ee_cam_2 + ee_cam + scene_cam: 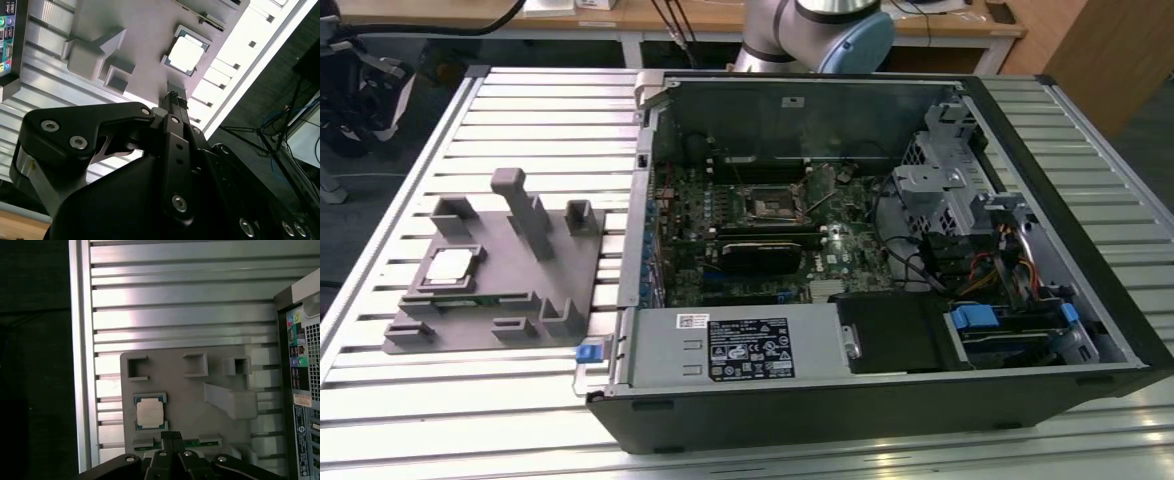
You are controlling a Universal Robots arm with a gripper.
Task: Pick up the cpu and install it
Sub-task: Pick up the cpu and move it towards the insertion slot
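Observation:
The cpu [451,264] is a small silvery square lying flat in a recess of the grey fixture block [520,275], at the exterior view's left of the open computer case [881,400]. Both wrist views look down on the cpu [185,54] [150,413] from well above. My gripper [173,97] [170,436] hangs high over the table, well apart from the cpu, with its black fingertips pressed together and nothing between them. The black metal-framed socket [770,203] sits on the motherboard inside the case.
The fixture block [220,400] has several upright posts [520,205] and a memory stick [467,297] in a slot. The ribbed aluminium table [494,110] ends close beyond the fixture. Case walls, a drive cage [947,170] and cables [994,270] surround the motherboard.

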